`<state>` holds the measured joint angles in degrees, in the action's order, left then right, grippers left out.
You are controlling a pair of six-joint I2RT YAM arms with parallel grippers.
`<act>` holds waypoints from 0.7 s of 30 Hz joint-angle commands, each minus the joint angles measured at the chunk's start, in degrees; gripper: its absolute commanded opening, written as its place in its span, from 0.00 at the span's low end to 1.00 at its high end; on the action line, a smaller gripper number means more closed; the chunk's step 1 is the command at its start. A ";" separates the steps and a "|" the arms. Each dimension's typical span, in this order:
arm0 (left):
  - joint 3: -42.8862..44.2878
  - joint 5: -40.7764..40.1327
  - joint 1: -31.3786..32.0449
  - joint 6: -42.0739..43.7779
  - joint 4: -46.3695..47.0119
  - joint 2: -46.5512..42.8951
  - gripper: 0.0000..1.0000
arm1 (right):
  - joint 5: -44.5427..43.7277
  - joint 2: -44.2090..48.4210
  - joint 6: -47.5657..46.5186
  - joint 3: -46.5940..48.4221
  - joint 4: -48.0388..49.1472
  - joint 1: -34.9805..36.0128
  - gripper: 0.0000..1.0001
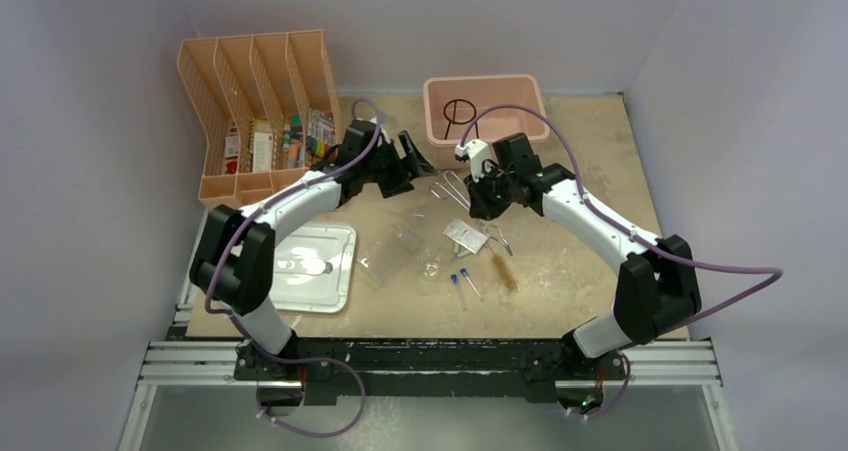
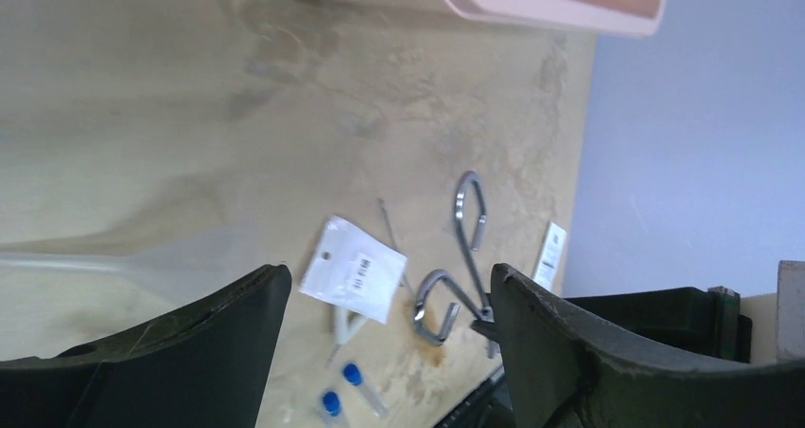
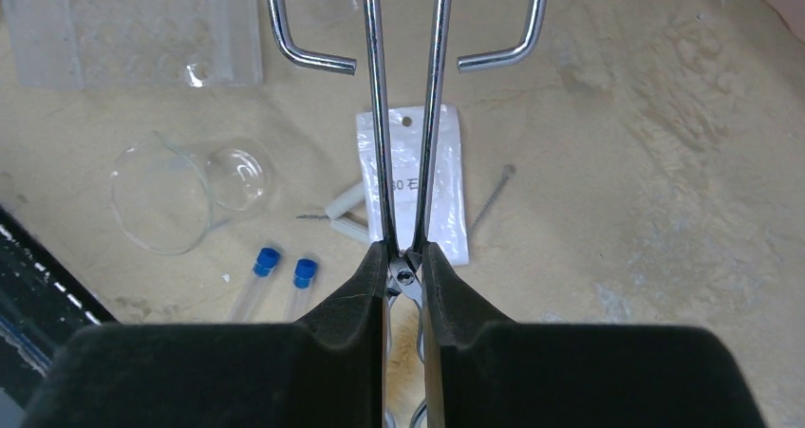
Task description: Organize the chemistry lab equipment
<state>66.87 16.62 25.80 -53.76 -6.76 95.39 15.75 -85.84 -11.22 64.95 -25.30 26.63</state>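
Note:
My right gripper [image 3: 405,257] is shut on the metal tongs [image 3: 377,115] at their pivot, with the two hooked ends reaching away from me. Seen from above, the tongs [image 1: 455,186] stick out up and left of the right gripper [image 1: 478,196]. My left gripper [image 1: 415,151] stands open with nothing in it, just left of the pink bin [image 1: 485,86]. A black wire ring tripod [image 1: 460,111] lies inside that bin. Two blue-capped vials [image 3: 266,262], a clear glass flask or beaker, a clear plastic tray [image 3: 133,29] and a test-tube brush [image 1: 503,271] lie on the table.
A white packet [image 3: 446,162] lies under the tongs. A flat white lid [image 1: 310,266] sits at the near left. A peach file organizer [image 1: 260,101] stands at the back left. Walls close in on both sides.

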 commanded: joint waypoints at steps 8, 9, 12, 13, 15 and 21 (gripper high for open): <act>-3.44 10.21 2.94 -14.89 20.97 3.39 0.42 | 14.50 3.55 0.78 2.25 4.53 0.23 0.00; -3.52 10.64 2.98 -15.11 21.26 3.47 0.34 | 14.69 3.57 0.89 2.26 4.65 0.21 0.00; -4.17 12.10 2.99 -15.41 21.35 2.93 0.17 | 14.60 3.73 1.42 2.54 4.87 0.20 0.00; -4.73 12.12 3.02 -15.48 21.35 2.32 0.12 | 14.53 3.90 1.63 2.55 5.09 0.18 0.00; -5.81 12.35 2.96 -15.43 21.52 1.26 0.00 | 14.49 4.09 2.36 2.32 5.97 0.17 0.00; -5.39 12.23 2.70 -14.88 22.36 -1.39 0.00 | 14.77 4.82 9.56 2.50 7.63 -0.64 0.18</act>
<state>61.25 27.70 28.77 -68.60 12.56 98.19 28.08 -84.01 -7.66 65.01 -22.46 26.63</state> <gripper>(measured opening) 0.038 0.150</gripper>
